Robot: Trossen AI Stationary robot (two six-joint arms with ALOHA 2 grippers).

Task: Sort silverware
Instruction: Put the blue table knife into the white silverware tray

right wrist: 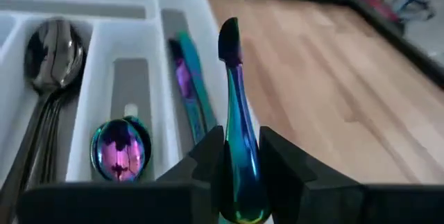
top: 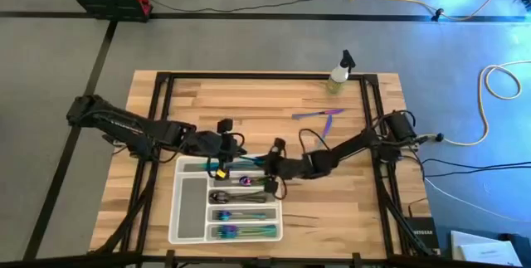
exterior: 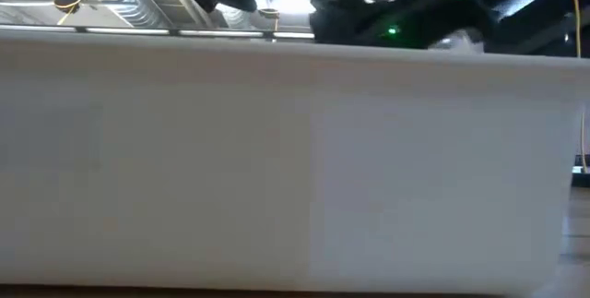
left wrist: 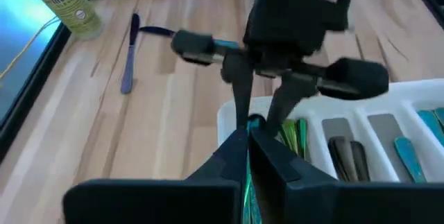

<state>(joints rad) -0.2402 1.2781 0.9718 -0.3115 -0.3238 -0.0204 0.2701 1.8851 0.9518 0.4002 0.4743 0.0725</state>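
A: Silverware piece in play: an iridescent utensil (right wrist: 234, 134), pinched between the pressed-together fingers of the right end effector (top: 274, 172). Which way does it lie from the tray?

B: It stands over the tray's (top: 176, 218) top right corner, at the rim facing the right arm. Its long axis runs forward out of the fingers, roughly parallel to the compartment walls seen in the right wrist view. The compartments lie just beside and below it, one holding an iridescent spoon (right wrist: 119, 148), another dark spoons (right wrist: 48, 50).

A: And the left end effector (top: 217, 167)?

B: It hovers over the same end of the tray, very near the right one, the two facing each other. Its fingers look pressed together; a green sliver shows between them in the left wrist view, but whether that is a held piece I cannot tell.

A: What remains loose?

B: A purple knife and another slim piece (top: 319, 114) lie on the tabletop (top: 249, 102), well apart from the tray, near the spray bottle (top: 339, 73). The right arm is nearer to them.

A: Judgement for the coming move?

B: Probably a short lowering into the matching compartment, axis kept along the slot.
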